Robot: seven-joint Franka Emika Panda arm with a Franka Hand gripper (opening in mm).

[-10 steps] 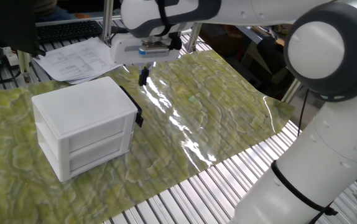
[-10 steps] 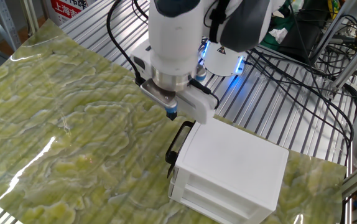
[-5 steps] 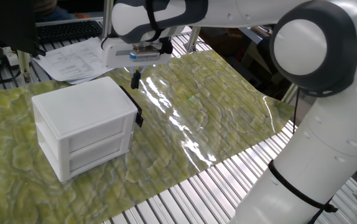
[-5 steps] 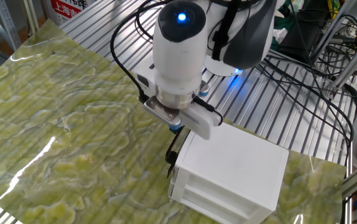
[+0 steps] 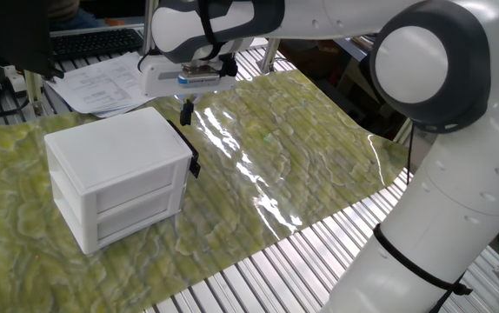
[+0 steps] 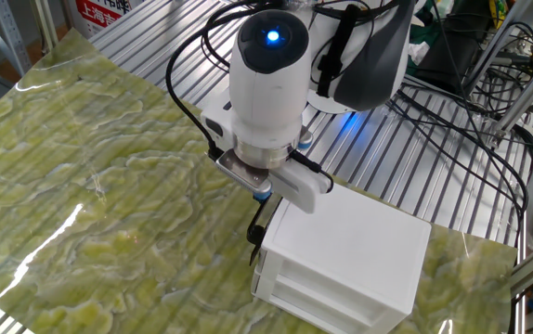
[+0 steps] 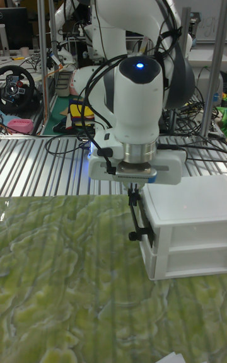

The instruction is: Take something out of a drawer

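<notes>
White upper drawer (image 5: 136, 184) sits closed, black handle (image 7: 140, 232) outward.

Gripper (image 7: 133, 201) above drawer (image 7: 189, 227) handle (image 7: 139, 233)

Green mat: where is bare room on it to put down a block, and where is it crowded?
Bare: the mat from the drawer box out to its far edge. Crowded: at the box's black handle, where the gripper hangs, and the papers behind.

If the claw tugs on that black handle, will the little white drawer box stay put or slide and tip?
The white drawer box looks like thin, light plastic, so it may well slide along with the pull. It sits on a glossy green mat, which probably gives little grip. Its base is broad for its height, so tipping seems less likely. The claw hangs just above the upper black handle.
</notes>
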